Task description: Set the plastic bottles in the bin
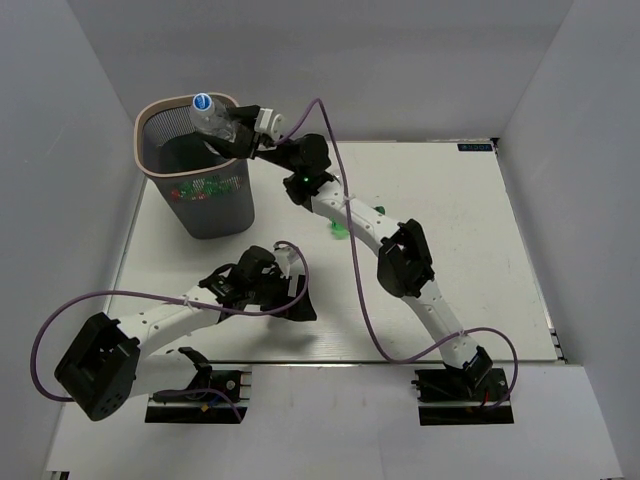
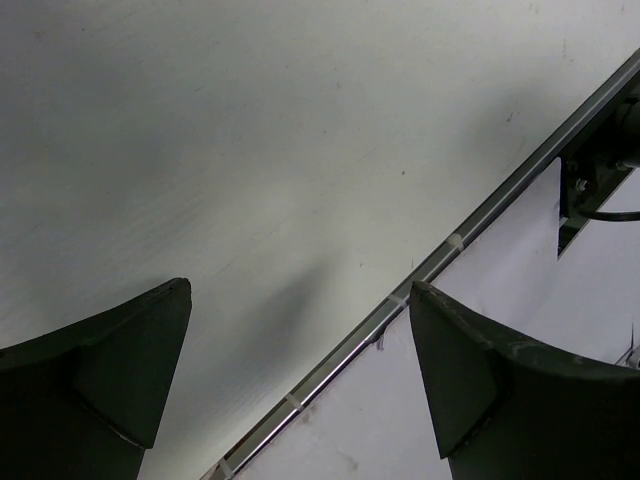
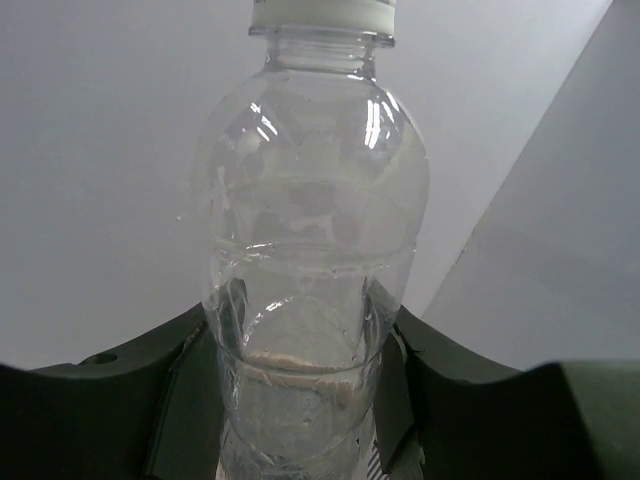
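Observation:
My right gripper (image 1: 232, 132) is half open around a clear plastic bottle (image 1: 212, 117) with a pale blue-white cap and holds it over the open top of the bin (image 1: 150, 122), a dark grey mesh wastebasket with a beige rim. In the right wrist view the bottle (image 3: 305, 250) stands between my fingers (image 3: 150, 400), cap at the top edge. Coloured bottles show through the bin's mesh (image 1: 205, 188). A green bottle (image 1: 340, 229) lies on the table, partly hidden under my right arm. My left gripper (image 1: 297, 295) is open and empty, low over the table near its front edge (image 2: 300, 340).
The white table (image 1: 450, 250) is walled by white panels at the back and sides. A metal strip (image 2: 440, 255) runs along the table's near edge. The arm bases (image 1: 195, 395) and purple cables (image 1: 355, 280) lie at the front.

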